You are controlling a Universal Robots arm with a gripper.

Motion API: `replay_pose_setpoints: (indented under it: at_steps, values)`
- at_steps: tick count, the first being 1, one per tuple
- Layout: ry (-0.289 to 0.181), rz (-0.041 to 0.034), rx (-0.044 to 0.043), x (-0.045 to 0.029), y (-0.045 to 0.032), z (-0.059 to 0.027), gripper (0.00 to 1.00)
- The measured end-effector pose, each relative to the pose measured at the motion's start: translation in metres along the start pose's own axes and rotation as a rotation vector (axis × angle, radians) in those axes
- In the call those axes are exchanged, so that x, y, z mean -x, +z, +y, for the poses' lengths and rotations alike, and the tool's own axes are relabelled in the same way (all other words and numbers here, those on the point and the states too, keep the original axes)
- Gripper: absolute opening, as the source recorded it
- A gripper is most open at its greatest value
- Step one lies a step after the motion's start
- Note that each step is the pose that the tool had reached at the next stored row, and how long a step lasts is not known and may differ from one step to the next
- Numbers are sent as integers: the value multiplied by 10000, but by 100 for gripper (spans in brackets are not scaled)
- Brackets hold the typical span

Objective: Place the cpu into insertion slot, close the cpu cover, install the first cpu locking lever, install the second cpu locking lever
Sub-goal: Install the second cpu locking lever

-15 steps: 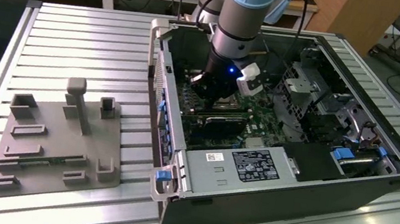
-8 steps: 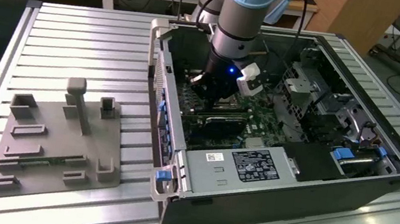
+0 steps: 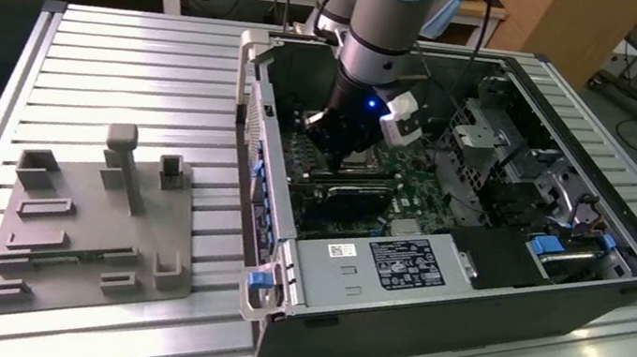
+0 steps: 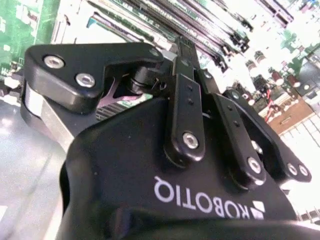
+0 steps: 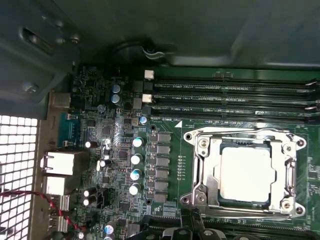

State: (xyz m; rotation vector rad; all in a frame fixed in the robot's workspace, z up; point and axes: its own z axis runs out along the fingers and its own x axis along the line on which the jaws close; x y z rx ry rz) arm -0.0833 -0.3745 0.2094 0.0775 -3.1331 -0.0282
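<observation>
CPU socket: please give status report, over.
Hand low inside the case, above the board. cpu seated in insertion slot, cpu cover down around it. Nothing in the way.

The black claw [image 4: 187,65] hangs close over a green circuit board [image 4: 20,20], its linkage arms and bolts up front. Long memory slots [image 4: 200,20] run past its fingertips, small components [image 4: 280,85] beside them.
</observation>
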Motion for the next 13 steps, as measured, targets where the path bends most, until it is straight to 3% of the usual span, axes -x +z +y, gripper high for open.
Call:
replay_pose_setpoints:
  at_steps: [5,13]
  values:
    - [0,1,-1,0,-67,3,11]
    - [0,0,0,-1,-82,4,11]
